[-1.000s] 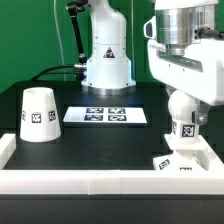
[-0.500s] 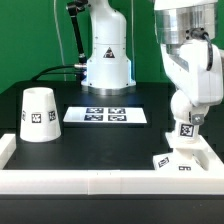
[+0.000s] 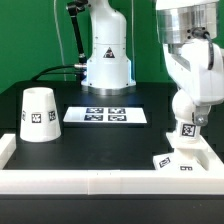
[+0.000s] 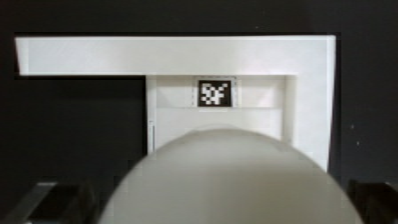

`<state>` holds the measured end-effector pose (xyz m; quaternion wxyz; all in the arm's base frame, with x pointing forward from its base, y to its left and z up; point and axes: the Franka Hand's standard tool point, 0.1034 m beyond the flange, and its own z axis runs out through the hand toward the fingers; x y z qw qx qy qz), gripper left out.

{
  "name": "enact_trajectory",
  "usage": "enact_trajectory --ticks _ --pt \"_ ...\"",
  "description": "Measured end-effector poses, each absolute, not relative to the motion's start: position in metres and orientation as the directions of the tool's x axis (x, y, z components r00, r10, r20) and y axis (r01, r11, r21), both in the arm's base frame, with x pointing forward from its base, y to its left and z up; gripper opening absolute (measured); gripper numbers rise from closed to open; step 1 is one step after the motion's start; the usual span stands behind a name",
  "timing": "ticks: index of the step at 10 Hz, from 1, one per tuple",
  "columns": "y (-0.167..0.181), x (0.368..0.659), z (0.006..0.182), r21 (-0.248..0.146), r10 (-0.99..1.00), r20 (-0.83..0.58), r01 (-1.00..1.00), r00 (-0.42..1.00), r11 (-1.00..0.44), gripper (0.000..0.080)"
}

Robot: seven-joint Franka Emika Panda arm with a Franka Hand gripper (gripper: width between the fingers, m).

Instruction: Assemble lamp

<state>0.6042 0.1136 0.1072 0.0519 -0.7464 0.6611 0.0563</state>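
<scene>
Nearest, in the exterior view: base (image 3: pixel 178 160) flat on the table (image 3: pixel 100 140), tucked against the white corner rail. Just above it, bulb (image 3: pixel 186 108) upright, neck down; pincer (image 3: pixel 186 92) now open, though fingers hidden. Risk: neck meeting the socket tilted or off-centre, then jamming. Farther off, shade (image 3: pixel 37 113) well apart, untouched.

The arm reaches down on the exterior view's right, its gripper (image 3: pixel 186 128) pointing straight downward, fingers hidden from sight.
</scene>
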Motion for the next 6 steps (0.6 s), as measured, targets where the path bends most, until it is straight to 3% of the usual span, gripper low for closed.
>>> enact_trajectory --ticks 2,5,6 --pt "0.124 0.595 0.116 0.016 -0.960 -0.162 -0.972 0.229 -0.234 0.0699" --pt "0.128 0.586 0.135 0.010 -0.893 -0.176 -0.906 0.414 -0.423 0.0699" --pt "0.123 0.582 0.138 0.005 -0.889 -0.182 -0.904 0.419 -0.427 0.0699"
